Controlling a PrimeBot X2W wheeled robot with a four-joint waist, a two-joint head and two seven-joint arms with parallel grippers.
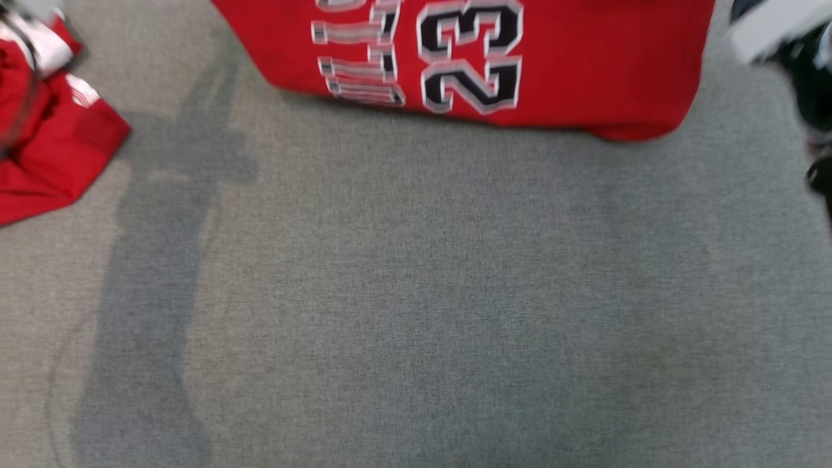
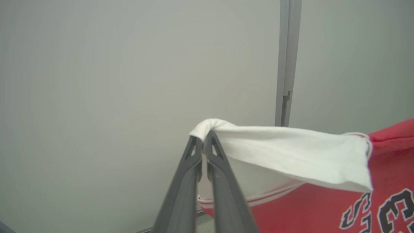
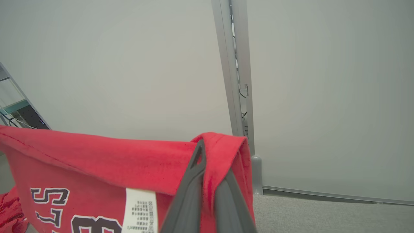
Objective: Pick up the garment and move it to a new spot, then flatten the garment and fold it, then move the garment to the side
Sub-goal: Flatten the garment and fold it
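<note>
Left gripper (image 2: 203, 139) pinches the white sleeve (image 2: 291, 155), right gripper (image 3: 210, 161) clamps its red edge, apparently stretching the number-23 jersey (image 1: 585, 65) wide for flattening | jersey hangs at 12 o'clock over grey fabric surface (image 1: 416, 292); crumpled red garment (image 1: 58, 149) at 10 o'clock | pale wall panels, metal post (image 2: 286, 64) beyond

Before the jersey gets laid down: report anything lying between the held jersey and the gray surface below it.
Nothing visible does. The gray surface under the hanging jersey lies open. A heap of red cloth rests at the surface's left edge, clear of the hanging part; keep the drop toward the middle.
</note>
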